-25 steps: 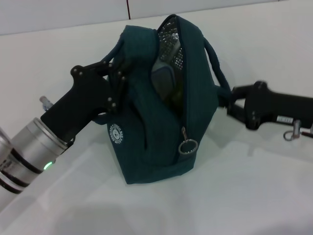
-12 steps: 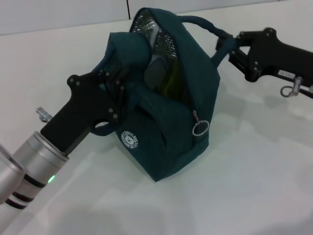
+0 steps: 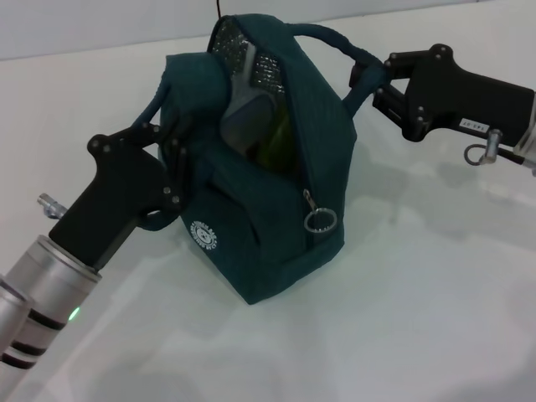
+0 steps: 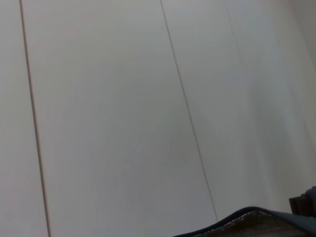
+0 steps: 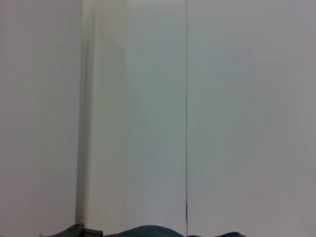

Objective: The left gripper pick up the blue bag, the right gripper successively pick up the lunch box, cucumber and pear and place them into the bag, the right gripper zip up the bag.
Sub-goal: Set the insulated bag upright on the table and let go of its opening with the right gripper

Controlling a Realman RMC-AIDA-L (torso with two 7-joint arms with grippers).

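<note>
White tabletop [image 3: 435, 318] beneath; blue bag [image 3: 276, 226] tilted near its far edge, mouth partly unzipped, zipper ring [image 3: 320, 221] dangling. Left gripper [image 3: 172, 167] clamped on bag's left side; right gripper [image 3: 373, 88] pinching the handle [image 3: 335, 40]. Dark contents inside, unidentifiable.

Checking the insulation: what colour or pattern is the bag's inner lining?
Silvery, quilted foil lining, seen best in the head view.

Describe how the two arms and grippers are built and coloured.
Left arm: silver cylinder with black rings and a small green light, ending in a matte black left gripper with visible screws. Right arm: black housing bearing a small white label and a metal ring fitting, ending in a black right gripper.
</note>
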